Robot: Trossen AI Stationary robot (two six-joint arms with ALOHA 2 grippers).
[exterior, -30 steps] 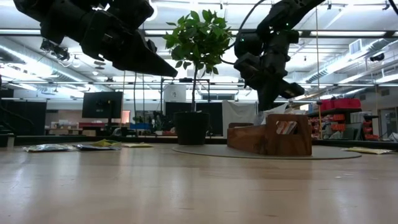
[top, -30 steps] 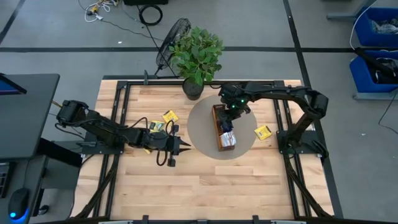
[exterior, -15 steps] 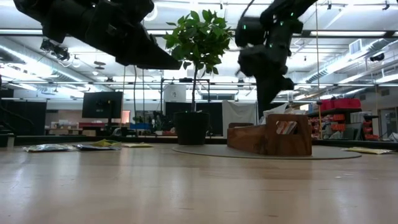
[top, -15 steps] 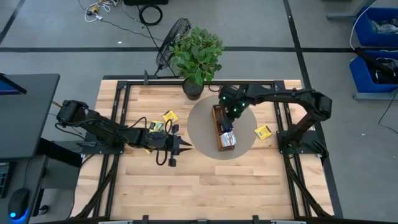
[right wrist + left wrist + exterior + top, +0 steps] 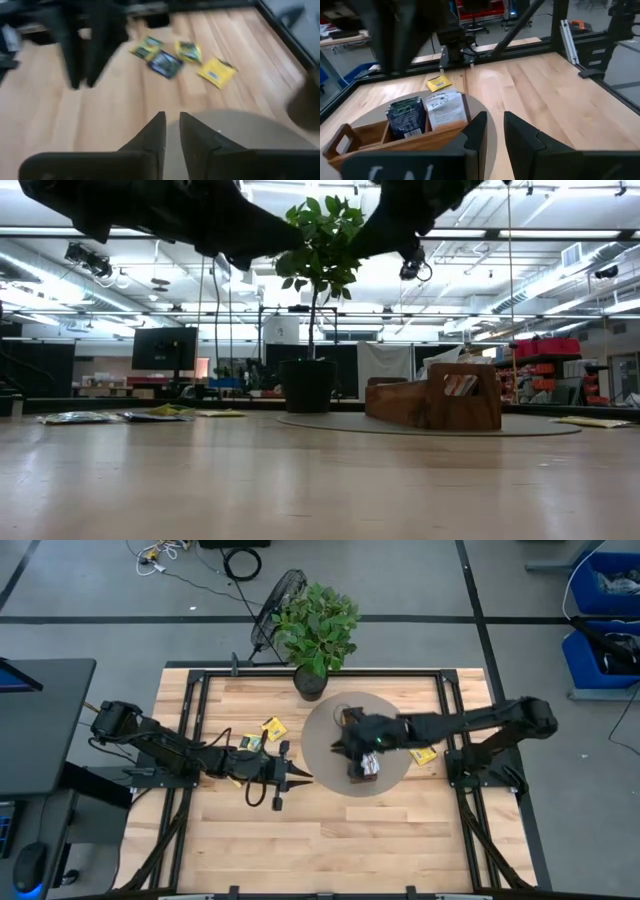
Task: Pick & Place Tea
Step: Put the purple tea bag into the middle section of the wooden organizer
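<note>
The brown wooden tray (image 5: 349,720) stands on a round grey mat (image 5: 322,730). It holds upright tea sachets, a navy one (image 5: 406,116) and a white one (image 5: 445,107). Loose sachets lie on the table left of the mat (image 5: 272,727) (image 5: 250,742) and one yellow sachet lies at the mat's right (image 5: 424,753). My right gripper (image 5: 340,745) hangs above the tray, pointing toward the table's left, fingers nearly together (image 5: 172,122) and nothing between them. My left gripper (image 5: 295,777) hovers left of the mat, pointing at the tray, fingers nearly together (image 5: 494,122) with nothing held.
A potted plant (image 5: 315,625) stands at the table's far edge behind the mat, with a black fan (image 5: 275,600) beside it. Black frame rails (image 5: 190,720) run along the table's sides. Bare wood (image 5: 340,840) fills the near half of the table.
My right gripper has swung from the tray's far end toward the table's near-left and has risen toward the top of the low view, rolling as it went; it now points left across the tray. My left gripper's tip has tipped upward.
</note>
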